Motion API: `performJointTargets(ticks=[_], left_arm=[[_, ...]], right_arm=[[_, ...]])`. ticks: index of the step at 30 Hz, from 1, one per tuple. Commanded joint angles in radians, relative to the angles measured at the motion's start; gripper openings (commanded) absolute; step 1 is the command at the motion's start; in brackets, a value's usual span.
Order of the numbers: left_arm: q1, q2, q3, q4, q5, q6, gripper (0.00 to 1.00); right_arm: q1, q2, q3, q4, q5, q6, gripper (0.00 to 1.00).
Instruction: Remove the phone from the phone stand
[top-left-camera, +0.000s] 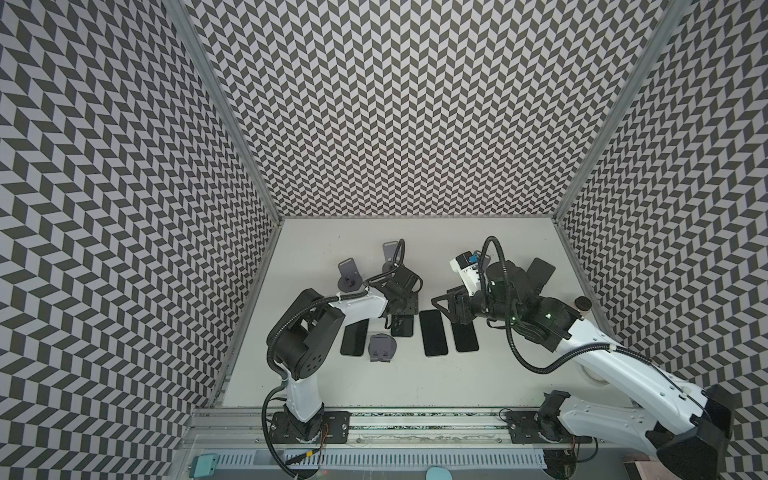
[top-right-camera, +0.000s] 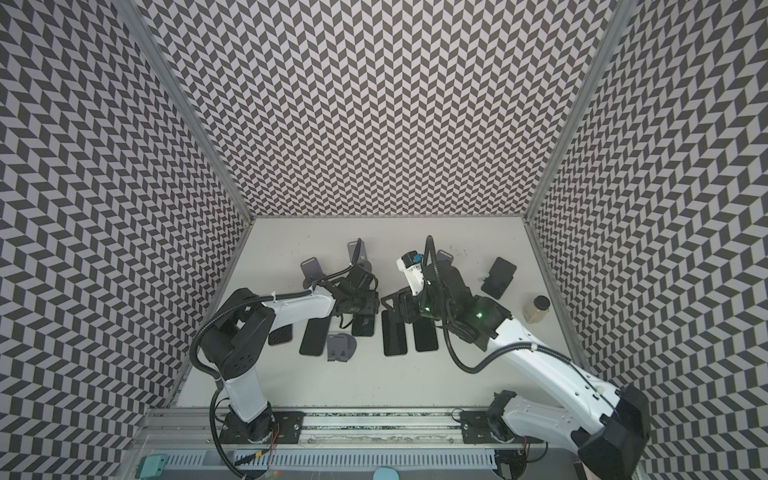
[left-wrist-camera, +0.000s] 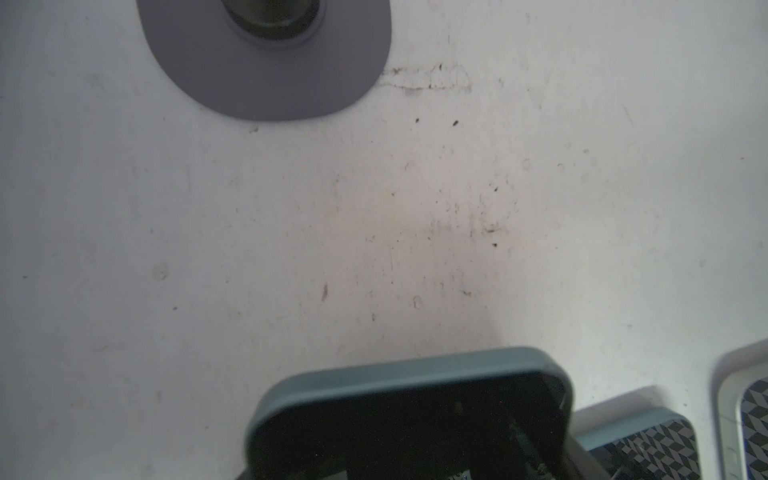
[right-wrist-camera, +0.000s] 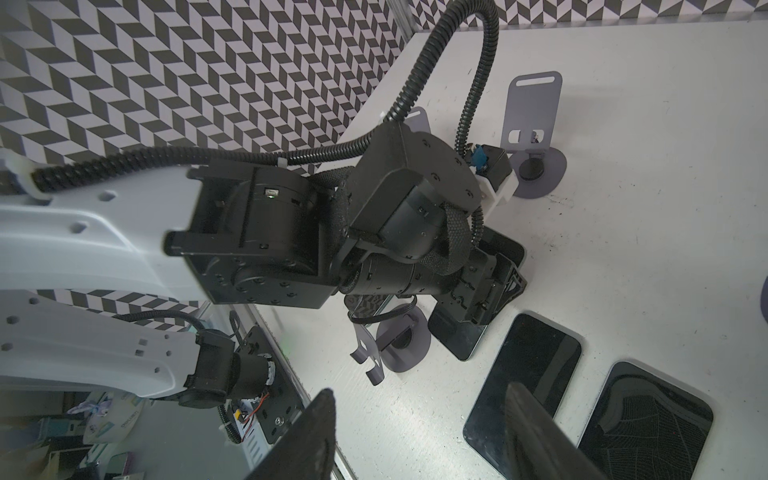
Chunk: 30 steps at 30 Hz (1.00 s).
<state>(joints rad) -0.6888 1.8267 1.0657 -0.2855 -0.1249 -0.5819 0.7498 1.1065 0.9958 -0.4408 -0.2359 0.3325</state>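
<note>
**Left claw clamped on a teal-edged phone, clear of every stand**

The left claw (top-left-camera: 400, 320) is closed on a teal-edged phone (left-wrist-camera: 415, 415), held tilted low over the counter (top-left-camera: 415, 386). The claw's fingers are hidden in the left wrist view, and I cannot tell whether the phone's lower end touches the surface. The phone rests in no stand.

Just beyond it an empty grey phone stand (top-left-camera: 388, 249) stands upright, with a second grey stand (top-left-camera: 348, 274) to its left, also empty. A toppled stand (top-left-camera: 381, 343) lies just beside the held phone on its left, and a flat black phone (top-left-camera: 355, 336) lies beyond that. On the right, a second flat phone (top-left-camera: 433, 332) and a third flat phone (top-left-camera: 465, 336) lie side by side.

The right claw (right-wrist-camera: 422, 395) hangs with its fingers apart and nothing between them, near the left arm's wrist and above those two phones. The right arm hides most of a fourth grey stand (top-right-camera: 444, 254). Further right a black stand (top-right-camera: 494, 289) carries a dark phone (top-right-camera: 503, 268). A black-lidded jar (top-right-camera: 537, 309) stands near the right wall.
</note>
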Motion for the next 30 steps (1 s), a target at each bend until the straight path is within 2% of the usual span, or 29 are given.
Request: performJointTargets(ticks=[1, 12, 23, 30], left_arm=[[-0.005, 0.031, 0.013, 0.017, 0.016, -0.023, 0.65], [-0.002, 0.045, 0.023, 0.012, 0.013, -0.022, 0.67], [-0.003, 0.037, 0.037, -0.01, -0.007, -0.022, 0.79], [-0.003, 0.027, 0.043, -0.011, -0.006, -0.021, 0.82]], right_arm=[[0.005, -0.02, 0.008, 0.051, 0.005, -0.007, 0.63], [0.005, -0.028, 0.007, 0.041, 0.011, -0.01, 0.63], [0.005, -0.021, 0.026, 0.037, 0.009, -0.017, 0.63], [0.006, -0.019, 0.038, 0.031, 0.01, -0.018, 0.63]])
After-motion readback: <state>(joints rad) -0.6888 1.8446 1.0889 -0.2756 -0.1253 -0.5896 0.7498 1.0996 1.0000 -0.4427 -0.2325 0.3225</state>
